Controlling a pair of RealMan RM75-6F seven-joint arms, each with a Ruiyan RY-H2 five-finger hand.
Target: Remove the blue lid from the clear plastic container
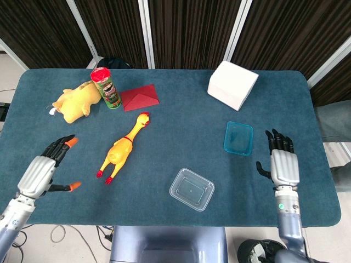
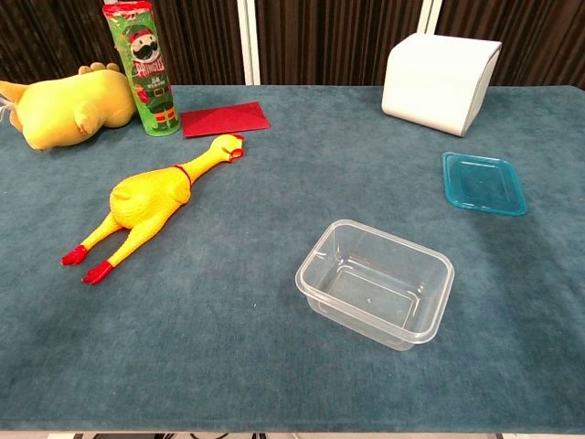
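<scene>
Both hands empty, fingers spread. Head view: left hand [image 1: 43, 171] by the table's [image 1: 181, 118] left edge, right hand [image 1: 284, 164] nr the right edge, blue lid [image 1: 238, 138] flat on the cloth just left of it, apart. Clear container [image 1: 192, 189] nr front edge, lid off. Chest view: no hands; lid [image 2: 483, 183] right side, container [image 2: 376, 283] front-centre, rubber chicken [image 2: 146, 204] left.
</scene>
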